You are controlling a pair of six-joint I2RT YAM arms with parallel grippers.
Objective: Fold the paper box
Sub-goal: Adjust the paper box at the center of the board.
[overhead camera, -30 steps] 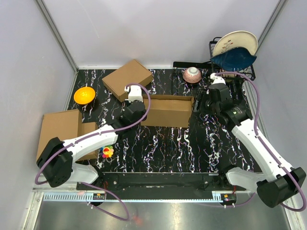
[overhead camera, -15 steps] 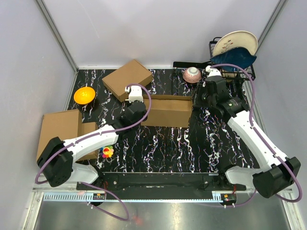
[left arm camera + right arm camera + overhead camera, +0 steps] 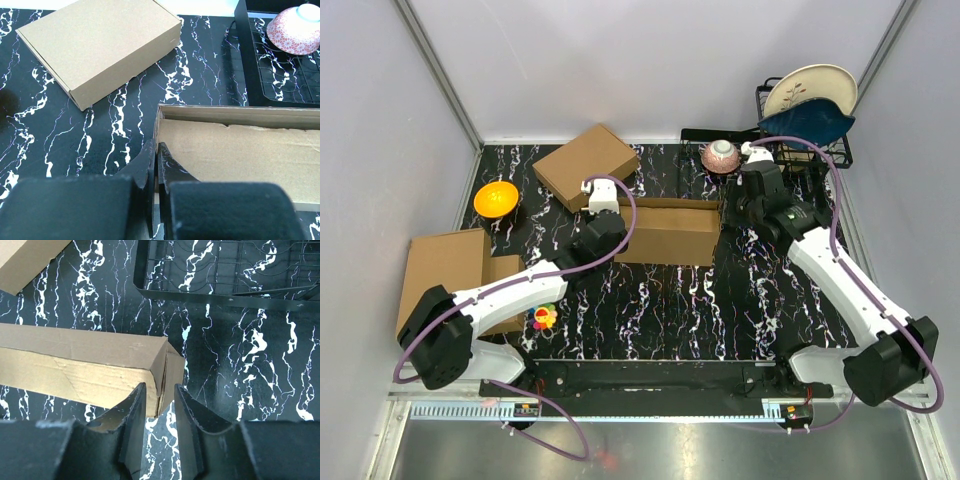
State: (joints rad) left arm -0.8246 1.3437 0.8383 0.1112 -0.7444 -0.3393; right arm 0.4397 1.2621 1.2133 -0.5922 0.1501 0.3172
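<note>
Paper box (image 3: 665,232) in the centre of the worktop (image 3: 650,300), a tool at each end.
Top view: left tool (image 3: 617,228) at its left end, right tool (image 3: 725,215) at its right. Left wrist: left tool (image 3: 156,165) narrow, pinching the end wall. Right wrist: right tool (image 3: 159,386) slightly apart, straddling the corner.

The black, white-veined tabletop (image 3: 660,300) carries the paper box (image 3: 670,232), which lies between the left fingers (image 3: 146,167) and the right fingers (image 3: 134,412). Beyond the left fingers lies a small box (image 3: 585,165), with an orange bowl (image 3: 496,198) to their left. A wire rack (image 3: 215,296) stands beyond the right fingers.
</note>
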